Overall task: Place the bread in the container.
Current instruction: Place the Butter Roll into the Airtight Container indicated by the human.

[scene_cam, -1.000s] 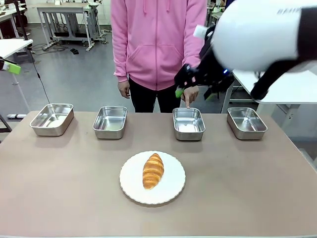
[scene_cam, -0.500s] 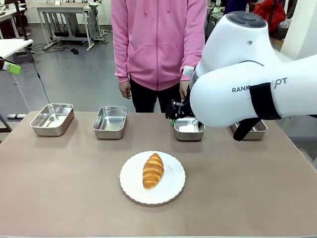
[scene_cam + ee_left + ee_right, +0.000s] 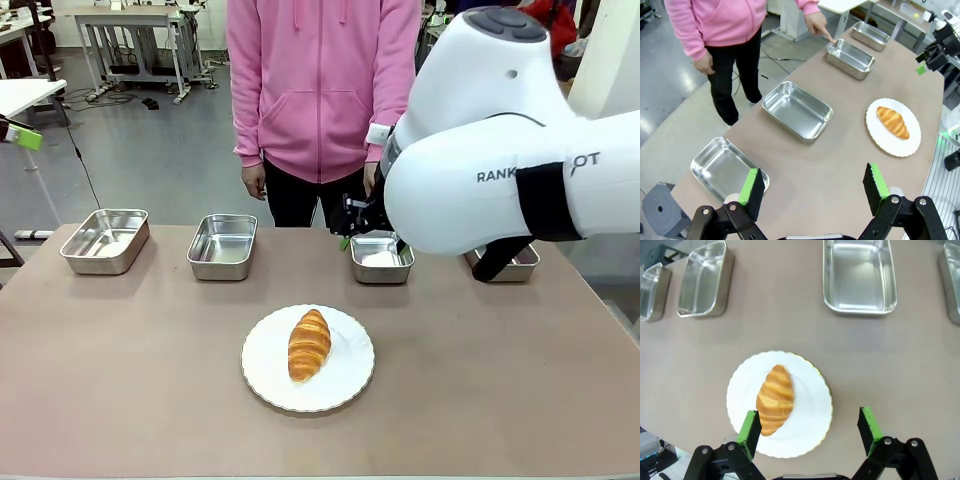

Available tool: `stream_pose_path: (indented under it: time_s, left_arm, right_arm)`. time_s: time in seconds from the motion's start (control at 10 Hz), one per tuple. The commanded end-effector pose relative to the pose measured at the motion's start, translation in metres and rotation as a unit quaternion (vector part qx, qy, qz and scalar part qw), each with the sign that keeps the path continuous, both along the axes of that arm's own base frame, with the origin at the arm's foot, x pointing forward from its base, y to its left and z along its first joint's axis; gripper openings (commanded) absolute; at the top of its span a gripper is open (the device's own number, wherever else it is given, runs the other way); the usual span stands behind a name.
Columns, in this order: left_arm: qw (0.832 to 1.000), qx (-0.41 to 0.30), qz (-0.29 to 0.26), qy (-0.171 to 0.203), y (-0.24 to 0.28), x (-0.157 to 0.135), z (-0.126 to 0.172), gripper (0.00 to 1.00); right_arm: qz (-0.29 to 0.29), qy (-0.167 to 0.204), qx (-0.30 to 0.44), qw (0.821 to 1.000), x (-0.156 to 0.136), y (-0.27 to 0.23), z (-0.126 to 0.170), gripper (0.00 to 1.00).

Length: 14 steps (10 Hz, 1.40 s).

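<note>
The bread (image 3: 309, 344), a golden-brown croissant, lies on a round white plate (image 3: 345, 380) at the table's middle front. Four steel pans stand in a row behind it. The person's finger (image 3: 827, 36) points at the container (image 3: 850, 58), third from the left (image 3: 380, 257). My right gripper (image 3: 808, 432) hangs open high above the table, with the bread (image 3: 775, 399) near its left finger; in the front view it (image 3: 372, 238) hovers by the container's back rim. My left gripper (image 3: 813, 192) stands open and empty above the table's left end, far from the bread (image 3: 893, 122).
Other pans stand at far left (image 3: 105, 240), left of centre (image 3: 222, 245) and far right (image 3: 505, 262), the last partly hidden by my right arm. The person in a pink hoodie (image 3: 320, 90) stands at the far edge. Bare table surrounds the plate.
My right arm has swung down and leftward across the front view, bringing its gripper lower over the container area. Bread, plate and pans have not moved.
</note>
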<state>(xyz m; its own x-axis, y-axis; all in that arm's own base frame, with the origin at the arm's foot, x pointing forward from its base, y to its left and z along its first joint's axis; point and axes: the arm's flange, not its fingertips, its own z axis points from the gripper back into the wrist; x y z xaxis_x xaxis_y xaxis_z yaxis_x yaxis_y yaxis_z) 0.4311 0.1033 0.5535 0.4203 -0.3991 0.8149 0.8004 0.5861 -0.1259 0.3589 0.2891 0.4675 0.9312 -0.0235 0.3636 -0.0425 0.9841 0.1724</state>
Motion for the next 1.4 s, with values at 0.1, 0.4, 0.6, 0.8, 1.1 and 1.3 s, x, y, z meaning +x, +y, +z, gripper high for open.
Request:
stream_pose_path:
  time_s: [0.1, 0.4, 0.6, 0.8, 1.1, 1.3]
  left_arm:
    - [1.0, -0.003, -0.001, 0.0, 0.0, -0.001, 0.001, 1.0]
    - [1.0, -0.003, -0.001, 0.0, 0.0, -0.001, 0.001, 1.0]
    - [1.0, -0.003, -0.001, 0.0, 0.0, -0.001, 0.001, 1.0]
    - [1.0, -0.003, -0.001, 0.0, 0.0, -0.001, 0.001, 1.0]
    - [1.0, -0.003, -0.001, 0.0, 0.0, -0.001, 0.001, 1.0]
    - [1.0, -0.003, -0.001, 0.0, 0.0, -0.001, 0.001, 1.0]
  right_arm:
    - [-0.006, 0.033, 0.014, 0.999, -0.003, 0.049, -0.022, 1.0]
    - [-0.019, 0.063, 0.006, 0.998, -0.001, 0.081, -0.061, 1.0]
    - [-0.037, 0.088, 0.006, 0.995, 0.003, 0.098, -0.081, 1.0]
    - [-0.055, 0.105, -0.015, 0.993, 0.007, 0.11, -0.104, 1.0]
    - [-0.069, 0.128, -0.026, 0.989, 0.013, 0.118, -0.131, 1.0]
    - [-0.077, 0.143, -0.031, 0.986, 0.015, 0.121, -0.149, 1.0]
